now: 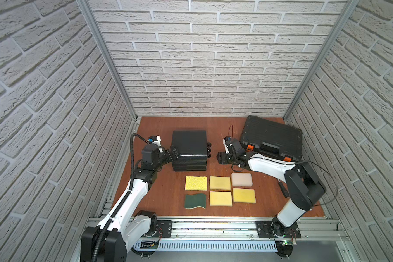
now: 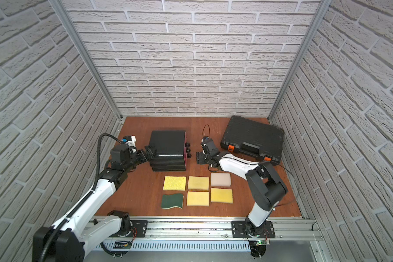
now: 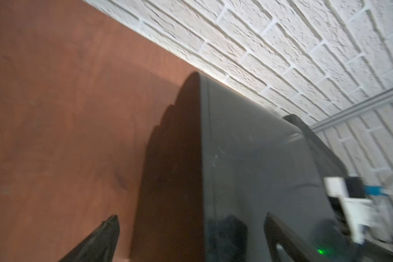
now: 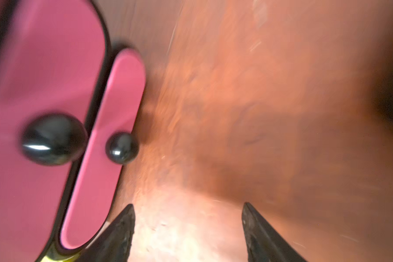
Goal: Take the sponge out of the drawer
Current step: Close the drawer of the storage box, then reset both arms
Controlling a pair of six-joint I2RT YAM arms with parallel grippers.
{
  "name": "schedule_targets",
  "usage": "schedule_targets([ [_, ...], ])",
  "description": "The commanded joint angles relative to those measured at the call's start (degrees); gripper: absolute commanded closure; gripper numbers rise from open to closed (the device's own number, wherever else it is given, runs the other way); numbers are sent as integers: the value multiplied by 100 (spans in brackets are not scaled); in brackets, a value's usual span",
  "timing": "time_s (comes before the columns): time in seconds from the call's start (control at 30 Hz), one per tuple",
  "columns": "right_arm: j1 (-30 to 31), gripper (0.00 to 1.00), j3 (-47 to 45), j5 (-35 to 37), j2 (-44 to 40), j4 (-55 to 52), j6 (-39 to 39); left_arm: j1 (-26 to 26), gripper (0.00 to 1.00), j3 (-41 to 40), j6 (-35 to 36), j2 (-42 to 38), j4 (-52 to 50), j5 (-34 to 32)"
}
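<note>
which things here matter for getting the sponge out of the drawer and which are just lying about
For the job: drawer unit; its knobs; right hand, open near the knobs; left hand, open at the unit's opposite side.

Lying about: six sponges out on the table; closed black tool case.

surface: reddish-brown wood (image 1: 159, 199)
back middle: black drawer unit (image 1: 189, 145)
back right: black tool case (image 1: 271, 136)
front: green sponge (image 1: 195, 201), white sponge (image 1: 241, 179), four yellow sponges (image 1: 220, 182)
</note>
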Motion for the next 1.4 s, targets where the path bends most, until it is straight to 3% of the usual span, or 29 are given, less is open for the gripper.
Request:
schedule_targets([
  [0.0,-6,4,104,1648,-774,-773,-581,342,2,-217,914,2,317,-1426],
  [0.1,-170,0,187,2624,-1077,-1186,-1058,881,2,-583,1179,273,1103,-1763],
  [0.27,-1014,0,-365,3058,-1314,-828,-1245,1070,2,-1510,1938,1132,3471,-2496],
  [0.43,-1692,0,-1003,3090,-1250,259,-1605,1298,2,-2040,2280,2478,5940,-2328],
  [0.5,-1910,0,-1255,3060,-1148,814,-1780,1396,2,-2091,2309,2887,6476,-2084],
  [0.67,-2739,0,-1784,1395,-914,1965,-1976,1398,2,-2256,2406,2917,6728,-1722],
  [0.83,-2936,0,-1935,1160,-726,2325,-2113,1237,2,-2085,2742,3591,7221,-1517],
  [0.87,-3000,0,-1955,1078,-692,2361,-2092,1185,2,-1986,2728,3317,6569,-1588],
  [0.97,-3037,0,-2026,503,-949,2268,-1943,1200,2,-1950,2655,3413,6668,-1748],
  [1.07,-3033,0,-2653,-106,-1343,3373,-1834,1231,2,-1891,2596,3461,6633,-1844],
  [1.23,-2873,1,-2338,376,-789,3117,-1739,1230,2,-1865,2570,3404,6480,-1828],
  [1.3,-2707,0,-2966,782,-1091,4002,-1749,1237,2,-1851,2569,3434,6511,-1831],
  [1.37,-2607,0,-3687,672,-1255,5209,-1956,1233,2,-1755,2571,3423,6287,-1829],
])
